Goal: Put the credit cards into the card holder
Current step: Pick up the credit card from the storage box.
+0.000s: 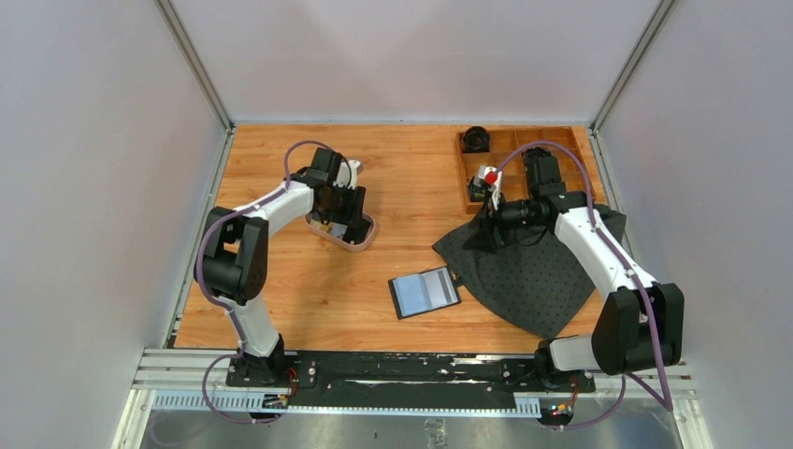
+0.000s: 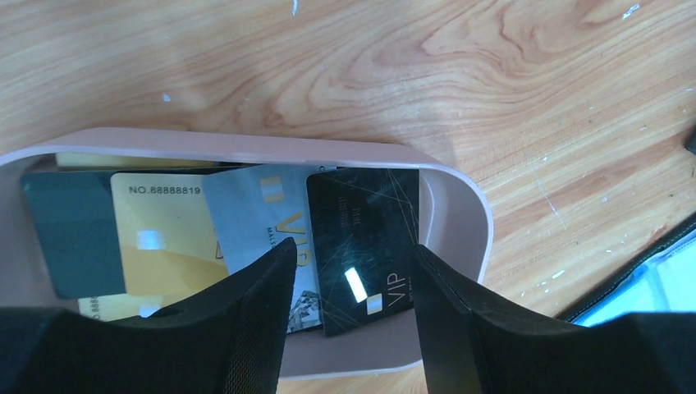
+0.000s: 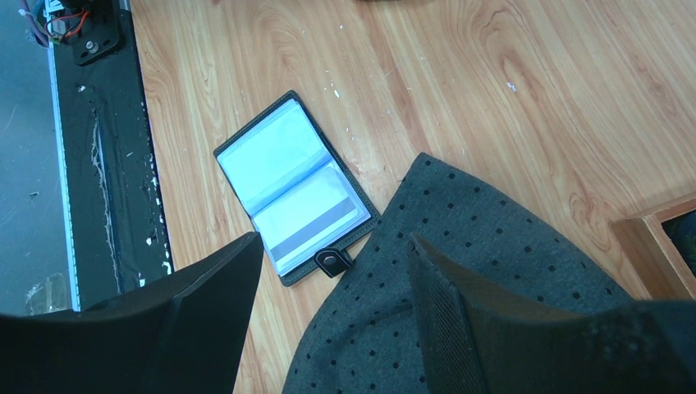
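Glossy plastic credit cards (image 2: 361, 238), smooth pale tray (image 2: 246, 144), grained wooden table (image 2: 410, 74), matt dotted cloth (image 3: 509, 271)

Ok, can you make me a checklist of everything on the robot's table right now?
Surface: wooden table, scuffed with pale specks.
Job's things: credit cards (black, silver, gold, dark green) overlapping in the pink tray; card holder lying open on the table.
Clutter: dotted grey cloth beside the card holder; wooden compartment box holding small items.
Grippers: left gripper open over the black card; right gripper open, empty, above the cloth's edge.
Cables: purple cables along both arms.
Surroundings: pale walls; metal rail at near edge.
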